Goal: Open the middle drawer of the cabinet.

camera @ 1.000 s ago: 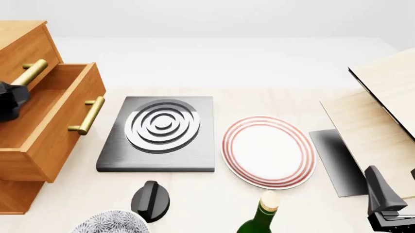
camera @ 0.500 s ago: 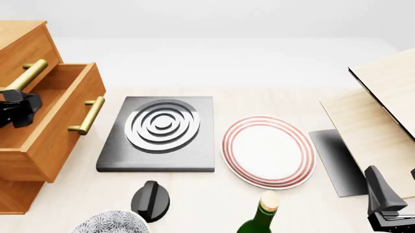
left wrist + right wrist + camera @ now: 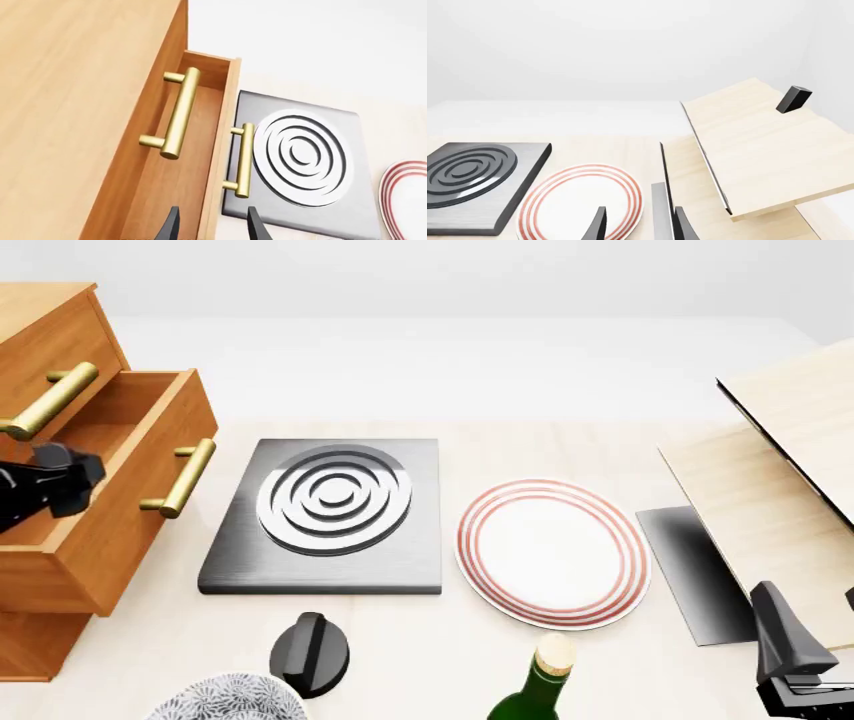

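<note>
Sticking well out of the cabinet (image 3: 40,330) at the left edge of the counter (image 3: 534,390) is the middle drawer (image 3: 114,500), pulled open with its brass handle (image 3: 180,478) facing right. Left gripper (image 3: 60,485) hangs over the open drawer box, fingers (image 3: 168,227) parted and gripping nothing. Just right of the drawer sits a grey plate with rings (image 3: 327,515), then a red-rimmed plate (image 3: 554,552). Right gripper (image 3: 635,227) is at the near right corner, fingers apart, empty too.

We see the orange-brown wooden cabinet (image 3: 47,335), smooth matt grain | its brass bar handle (image 3: 183,477), satin metal | beside it, grey brushed-metal ringed slab (image 3: 327,515)
</note>
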Motion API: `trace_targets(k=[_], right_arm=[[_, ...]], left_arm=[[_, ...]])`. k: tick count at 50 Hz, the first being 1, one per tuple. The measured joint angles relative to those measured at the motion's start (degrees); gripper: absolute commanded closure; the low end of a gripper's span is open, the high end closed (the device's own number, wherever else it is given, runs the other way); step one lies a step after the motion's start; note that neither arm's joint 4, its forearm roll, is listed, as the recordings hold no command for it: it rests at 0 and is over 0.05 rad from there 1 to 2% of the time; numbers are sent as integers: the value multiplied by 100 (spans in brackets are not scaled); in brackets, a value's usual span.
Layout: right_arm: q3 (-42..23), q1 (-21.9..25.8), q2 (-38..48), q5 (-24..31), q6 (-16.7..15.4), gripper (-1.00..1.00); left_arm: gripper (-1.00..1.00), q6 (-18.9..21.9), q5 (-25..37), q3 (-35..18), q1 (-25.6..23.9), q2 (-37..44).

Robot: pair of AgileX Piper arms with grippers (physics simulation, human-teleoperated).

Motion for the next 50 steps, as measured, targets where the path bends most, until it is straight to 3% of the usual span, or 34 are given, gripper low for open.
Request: trace_targets(k=[50], right_arm=[[0, 0, 0, 0, 0, -100]], left_arm=[[-100, -122, -217, 321, -389, 393]])
